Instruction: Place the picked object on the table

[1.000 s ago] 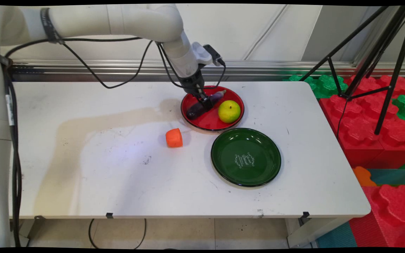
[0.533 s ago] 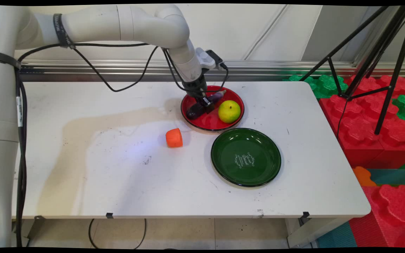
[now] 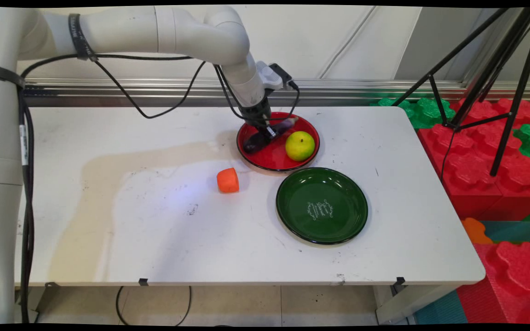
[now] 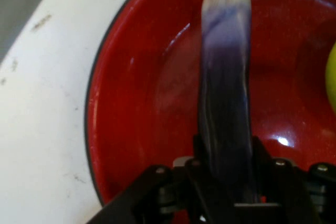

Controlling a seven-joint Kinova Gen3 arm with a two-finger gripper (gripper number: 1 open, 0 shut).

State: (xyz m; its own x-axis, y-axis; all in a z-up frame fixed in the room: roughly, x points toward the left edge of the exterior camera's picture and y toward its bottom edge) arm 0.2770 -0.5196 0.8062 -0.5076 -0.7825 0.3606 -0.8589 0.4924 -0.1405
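White table under a pale wall, with red and green foam blocks (image 3: 499, 151) and a tripod (image 3: 490, 73) at three o'clock. At twelve o'clock on the table (image 3: 154, 230) sits a red plate (image 3: 274, 161); in it lie a purple eggplant (image 3: 258, 141) and, just beside it at three o'clock, a yellow-green fruit (image 3: 300, 145). Your gripper (image 3: 270, 133) is clamped across the eggplant's (image 4: 226, 103) middle, one finger on each flank, as the hand view shows over the red plate (image 4: 136, 129). It looks like a light toy with a smooth, glossy skin, so judge it slippery and liable to pivot; a hold near the thick middle seems soundest. An orange piece (image 3: 227, 180) lies apart at nine o'clock of an empty green plate (image 3: 321, 205).
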